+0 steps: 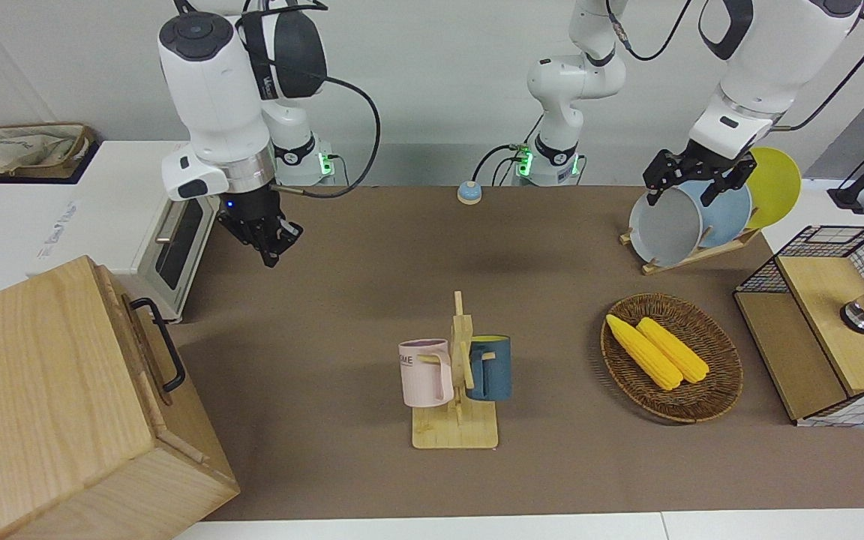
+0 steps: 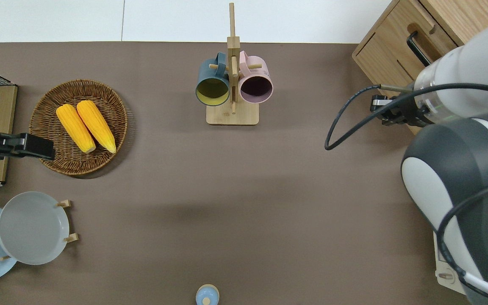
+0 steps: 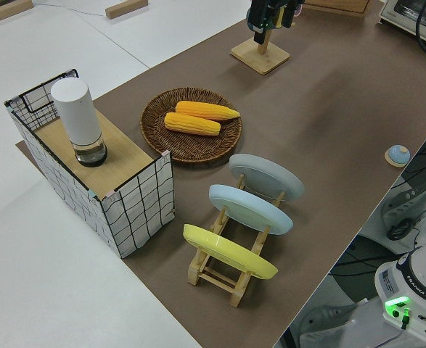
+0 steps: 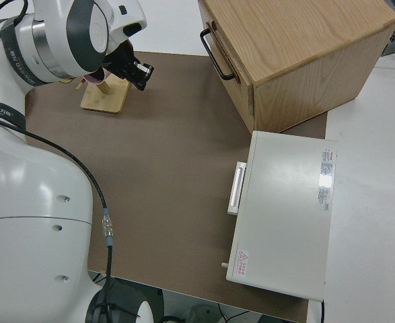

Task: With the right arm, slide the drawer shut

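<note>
Right hand [image 2: 380,111] empty, fingers nearly together | over bare table | drawer [image 2: 400,48] shut, well apart, farther from robots

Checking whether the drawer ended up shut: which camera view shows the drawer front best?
The right side view: the drawer sits flush in the cabinet, handle unobstructed. Front and overhead views show it obliquely, at the frame edge; the left side view hardly shows it.

- Cabinet [image 1: 49,397] at right arm's end of table; toaster oven [image 4: 284,215] beside it, nearer the robots.
- Mug rack [image 2: 232,72] mid-table.
- Corn basket [image 2: 79,127], plate rack [image 3: 231,239] toward left arm's end.
</note>
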